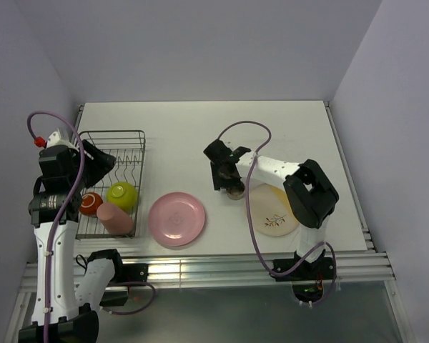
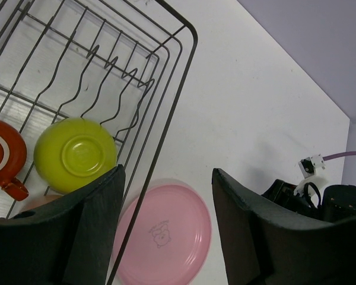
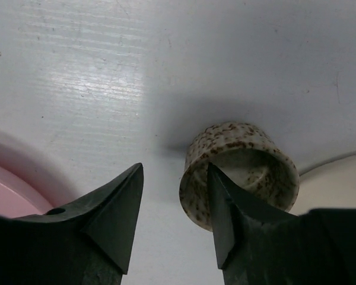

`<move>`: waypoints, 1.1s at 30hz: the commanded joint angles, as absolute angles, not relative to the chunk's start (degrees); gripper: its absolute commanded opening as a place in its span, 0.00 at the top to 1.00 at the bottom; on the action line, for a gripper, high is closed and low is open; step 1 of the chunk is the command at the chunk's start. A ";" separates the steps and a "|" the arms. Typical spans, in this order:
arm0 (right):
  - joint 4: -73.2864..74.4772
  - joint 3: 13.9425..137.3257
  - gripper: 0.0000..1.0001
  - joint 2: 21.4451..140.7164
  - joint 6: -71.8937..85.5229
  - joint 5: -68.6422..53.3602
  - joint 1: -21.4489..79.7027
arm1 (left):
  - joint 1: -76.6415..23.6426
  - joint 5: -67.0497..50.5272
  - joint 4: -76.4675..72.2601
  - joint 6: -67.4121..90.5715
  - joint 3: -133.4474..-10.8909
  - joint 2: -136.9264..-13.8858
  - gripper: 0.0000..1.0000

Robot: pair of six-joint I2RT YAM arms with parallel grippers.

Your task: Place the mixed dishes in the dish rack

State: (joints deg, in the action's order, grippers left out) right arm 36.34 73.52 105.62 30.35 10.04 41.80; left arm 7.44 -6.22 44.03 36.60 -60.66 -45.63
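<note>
The dark wire dish rack (image 1: pixel 132 153) stands at the left and holds the lime-green bowl (image 1: pixel 121 194), the red-orange mug (image 1: pixel 91 204) and the salmon-pink cup (image 1: pixel 115 218). The pink plate (image 1: pixel 176 219) lies on the table beside it. My left gripper (image 1: pixel 100 161) hovers open and empty over the rack; its wrist view shows the rack (image 2: pixel 178 89), bowl (image 2: pixel 75 154), mug (image 2: pixel 3 157) and pink plate (image 2: pixel 166 234). My right gripper (image 3: pixel 173 178) is open at the small speckled grey-tan cup (image 3: pixel 243 148), one finger over its mouth, the other outside its wall. The cream-and-orange plate (image 1: pixel 275 212) lies beside it.
The white table (image 1: pixel 200 128) is walled at the back and both sides. The right arm (image 1: pixel 307 189) reaches over the cream plate. A metal rail (image 1: pixel 214 268) runs along the near edge. Upright prongs fill the rack's far half.
</note>
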 commanded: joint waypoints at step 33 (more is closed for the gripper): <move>-43.90 65.48 1.00 82.35 88.84 -55.10 26.62 | -7.03 -44.12 -1.30 55.36 -51.24 -46.58 0.01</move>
State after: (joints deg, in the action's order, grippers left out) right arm -22.28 66.24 81.32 73.78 -46.37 25.41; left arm -6.22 -39.11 9.39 50.41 -52.23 -46.87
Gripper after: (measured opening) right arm 0.033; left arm 0.990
